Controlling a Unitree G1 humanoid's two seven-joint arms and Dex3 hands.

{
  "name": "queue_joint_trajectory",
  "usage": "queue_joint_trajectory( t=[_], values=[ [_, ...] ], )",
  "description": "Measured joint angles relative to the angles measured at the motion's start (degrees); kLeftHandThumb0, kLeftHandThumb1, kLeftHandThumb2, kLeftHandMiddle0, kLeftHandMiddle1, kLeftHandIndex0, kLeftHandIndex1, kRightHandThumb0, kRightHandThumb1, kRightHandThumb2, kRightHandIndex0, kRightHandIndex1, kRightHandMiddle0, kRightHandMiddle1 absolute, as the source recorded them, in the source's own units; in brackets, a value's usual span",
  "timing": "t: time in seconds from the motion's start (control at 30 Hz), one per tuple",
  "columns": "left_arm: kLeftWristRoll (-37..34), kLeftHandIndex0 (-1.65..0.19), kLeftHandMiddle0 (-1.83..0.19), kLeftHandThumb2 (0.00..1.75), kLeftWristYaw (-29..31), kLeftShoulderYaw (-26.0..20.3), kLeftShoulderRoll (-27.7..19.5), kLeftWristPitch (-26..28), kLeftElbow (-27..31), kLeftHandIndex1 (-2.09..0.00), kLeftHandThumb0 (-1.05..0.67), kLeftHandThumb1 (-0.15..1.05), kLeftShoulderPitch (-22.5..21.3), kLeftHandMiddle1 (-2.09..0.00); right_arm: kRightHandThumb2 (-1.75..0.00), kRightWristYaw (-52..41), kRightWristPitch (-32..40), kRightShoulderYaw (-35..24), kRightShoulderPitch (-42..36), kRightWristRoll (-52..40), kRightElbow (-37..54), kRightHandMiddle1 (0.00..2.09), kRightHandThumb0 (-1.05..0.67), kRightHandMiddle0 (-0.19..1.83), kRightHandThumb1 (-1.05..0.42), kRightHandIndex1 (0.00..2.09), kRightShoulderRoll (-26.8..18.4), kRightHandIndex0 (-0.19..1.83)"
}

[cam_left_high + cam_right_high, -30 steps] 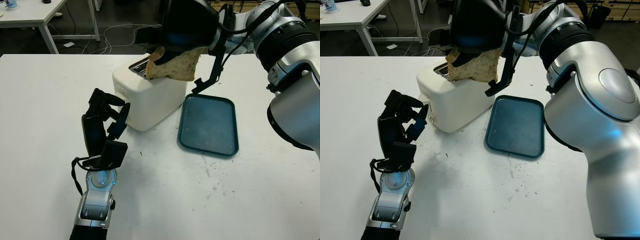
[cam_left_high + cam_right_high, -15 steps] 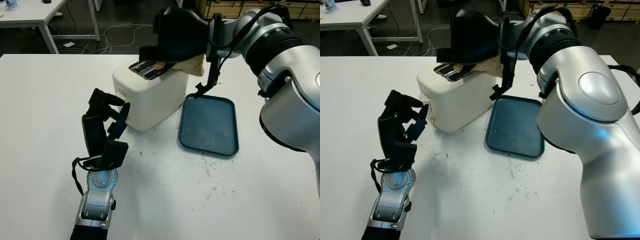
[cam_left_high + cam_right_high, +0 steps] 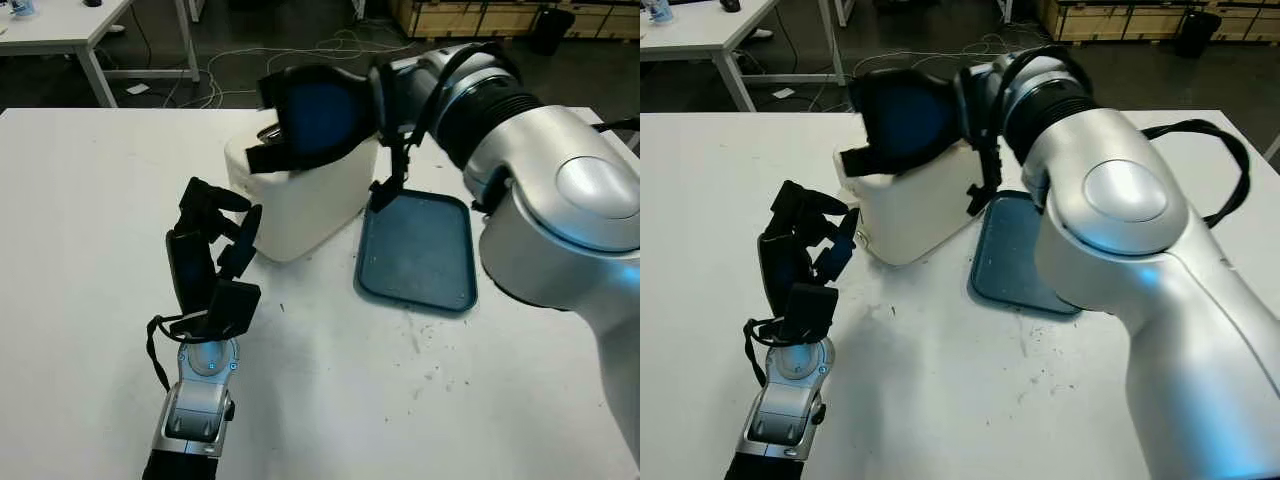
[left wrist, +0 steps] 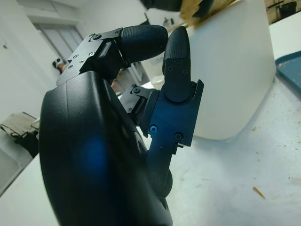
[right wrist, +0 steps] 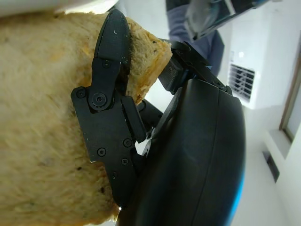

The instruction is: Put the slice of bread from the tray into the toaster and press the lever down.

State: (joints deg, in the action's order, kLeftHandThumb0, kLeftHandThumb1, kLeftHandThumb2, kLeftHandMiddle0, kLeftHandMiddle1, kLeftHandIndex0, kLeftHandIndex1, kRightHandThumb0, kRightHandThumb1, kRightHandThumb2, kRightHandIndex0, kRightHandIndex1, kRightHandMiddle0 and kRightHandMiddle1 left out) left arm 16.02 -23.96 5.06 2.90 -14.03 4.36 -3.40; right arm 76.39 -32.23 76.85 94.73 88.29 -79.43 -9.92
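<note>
Our right hand (image 3: 315, 115) is over the top of the white toaster (image 3: 300, 200), its black shell covering the slots in the head views. In the right wrist view its fingers (image 5: 110, 94) are clamped on the slice of bread (image 5: 42, 117), which lies pressed against them; from the head views we cannot tell how far the bread is into a slot. In the left wrist view a corner of the bread (image 4: 195, 5) shows at the toaster's top edge. The dark blue tray (image 3: 420, 255) lies bare on the white table (image 3: 90, 200), just beside the toaster on its right. Our left hand (image 3: 212, 250) stands upright near the toaster's front left corner, fingers curled, holding nothing and not touching it.
</note>
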Motion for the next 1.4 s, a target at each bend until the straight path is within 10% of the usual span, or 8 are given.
queue_joint_trajectory(
  t=[0.2, 0.33, 0.47, 0.67, 1.4],
  values=[
    [0.02, -0.41, -0.76, 0.28, -0.77, 0.09, 0.00, 0.17, 0.09, -1.75, -0.46, 0.92, 0.01, -1.75, -0.69, -0.35, -0.59, -0.37, 0.00, -0.48, -0.14, 1.67, -0.65, 0.87, -0.92, 1.75, 1.53, 1.18],
    [0.02, -0.41, -0.76, 0.27, -1.01, 0.29, 0.00, 0.17, 0.18, -1.75, -0.46, 0.92, 0.04, -1.75, -0.56, -10.64, 0.22, -2.43, -0.02, -2.89, -0.36, 1.36, -0.78, 0.52, -0.92, 1.61, 2.69, 0.65],
    [0.04, -0.43, -0.77, 0.27, -1.63, 0.40, 0.00, 0.23, 0.44, -1.75, -0.47, 0.92, 0.08, -1.75, -0.42, -22.03, 6.52, -2.48, -0.08, -2.93, -0.87, 0.36, -0.92, 0.28, -0.92, 0.81, 2.33, 0.05],
    [0.03, -0.44, -0.79, 0.27, -1.89, 0.40, 0.00, 0.23, 0.44, -1.75, -0.49, 0.92, 0.16, -1.75, -0.23, -32.97, 7.70, -4.47, -0.25, -4.87, -1.07, 0.14, -0.99, 0.02, -0.92, 0.03, -0.04, 0.00],
    [-0.55, -0.44, -0.78, 0.27, -1.42, 0.52, -0.01, 0.22, 0.09, -1.75, -0.45, 0.92, 0.16, -1.75, -0.14, -69.72, -0.66, -38.06, 0.92, -37.70, 1.08, 0.02, -1.03, 0.04, -0.92, 0.01, -7.50, 0.02]
  ],
)
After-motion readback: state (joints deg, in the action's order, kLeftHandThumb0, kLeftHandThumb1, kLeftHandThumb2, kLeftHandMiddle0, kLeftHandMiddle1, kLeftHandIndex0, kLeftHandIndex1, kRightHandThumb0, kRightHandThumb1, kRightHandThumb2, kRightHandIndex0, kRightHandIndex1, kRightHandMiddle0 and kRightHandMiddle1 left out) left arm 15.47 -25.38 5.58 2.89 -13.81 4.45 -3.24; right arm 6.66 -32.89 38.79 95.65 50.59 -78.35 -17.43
